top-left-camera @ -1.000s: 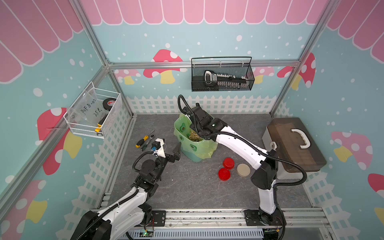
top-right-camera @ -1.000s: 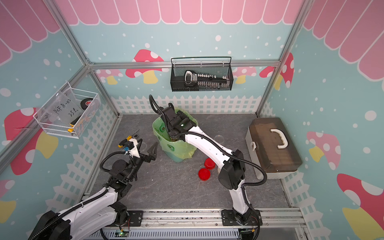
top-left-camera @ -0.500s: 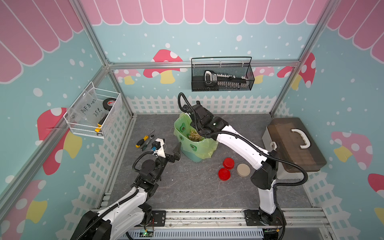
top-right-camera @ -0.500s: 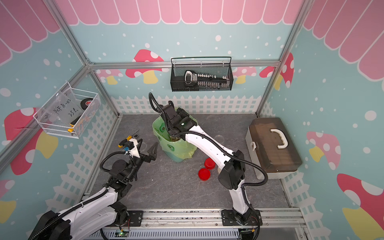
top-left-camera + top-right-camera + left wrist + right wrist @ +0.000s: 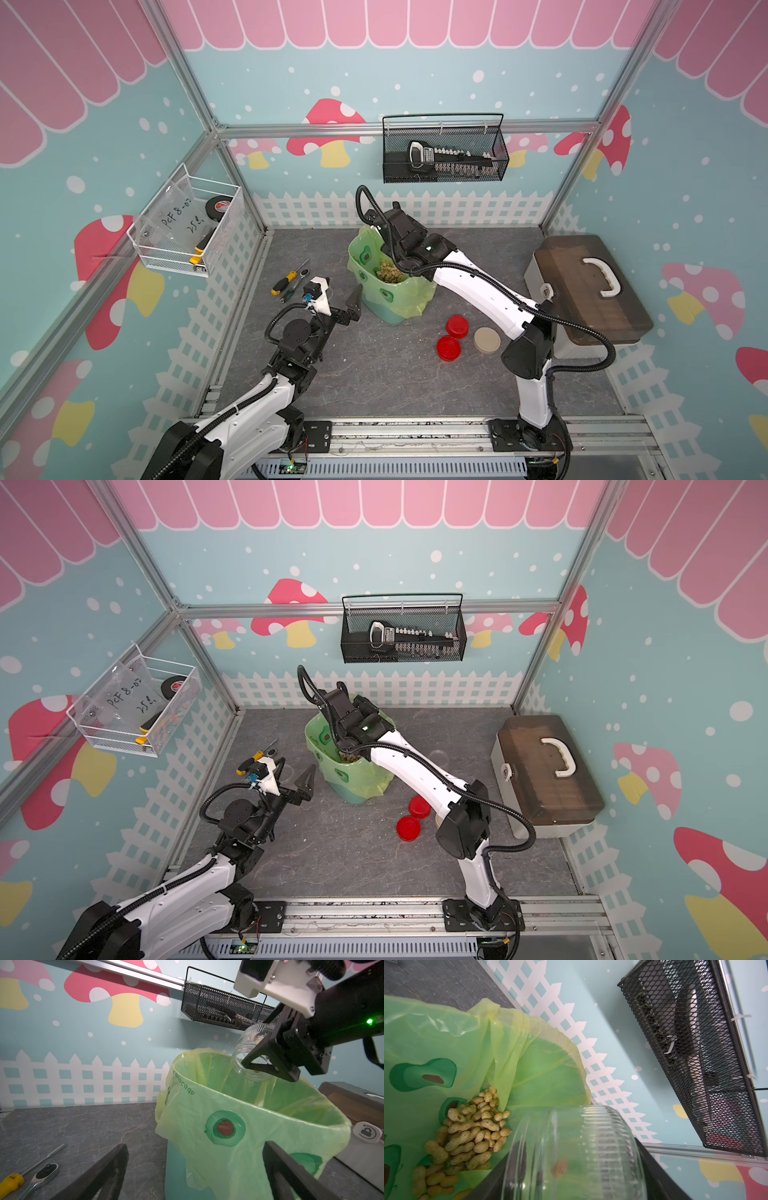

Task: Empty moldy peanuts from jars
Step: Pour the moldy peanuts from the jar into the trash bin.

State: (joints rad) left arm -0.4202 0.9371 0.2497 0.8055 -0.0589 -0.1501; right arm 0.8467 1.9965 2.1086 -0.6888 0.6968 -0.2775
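- The moldy peanuts [image 5: 467,1136]: pale tan pods in the shell, heaped at the bottom of the bin, on its left side.
- The jar [image 5: 248,1051]: clear, ribbed and lidless, tipped with its mouth lower than its base, over the far part of the bin's opening. One kernel shows through its wall. Whether it lies inside the jar or beyond it cannot be told.
- The right gripper [image 5: 572,1176]: closed on the jar, one black finger on each side of its wall. The arm reaches in from the near right, across the bin.
- The bin [image 5: 390,318]: a teal container lined with a green bag [image 5: 226,1126] printed with avocados and folded out over the rim. It stands mid-table, toward the far side.
- The left gripper [image 5: 195,1147]: spread wide and holding nothing. It sits just near-left of the bin, faces its wall, and stands apart from it.
- Two red lids [image 5: 457,325] and one flat beige lid [image 5: 487,340]: lying flat on the gray table [image 5: 395,386], near-right of the bin and close together.
- A yellow-handled screwdriver [image 5: 282,283] and a ratchet [image 5: 44,1174]: lying side by side on the table, left of the bin.
- A brown lidded case [image 5: 582,307] with a white handle: standing at the right edge.
- A black mesh basket [image 5: 444,156]: hung on the far wall.
- A white wire basket [image 5: 183,245]: hung on the left wall, holding a roll of black tape [image 5: 219,205].
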